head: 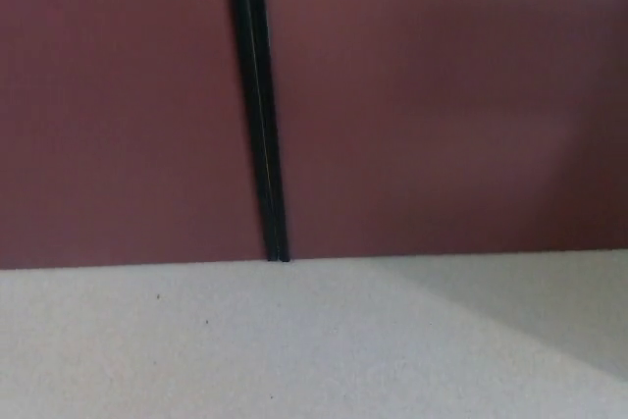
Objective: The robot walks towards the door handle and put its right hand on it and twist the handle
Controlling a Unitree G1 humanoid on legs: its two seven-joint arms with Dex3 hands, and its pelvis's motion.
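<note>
Head view: just maroon door panels [442, 95] with a dark seam [257, 105] over pale floor [245, 340]. No handle visible, neither robot hand in frame, so can't tell their state. Risk: reaching blind and missing the handle.

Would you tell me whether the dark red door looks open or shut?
Shut, apparently: the door panels sit flush either side of a thin black seam.

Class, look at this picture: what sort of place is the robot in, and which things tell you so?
Probably an indoor doorway or corridor: dark red door panels meet at a narrow black gap, above a pale speckled floor. No handle or robot hand shows.
</note>
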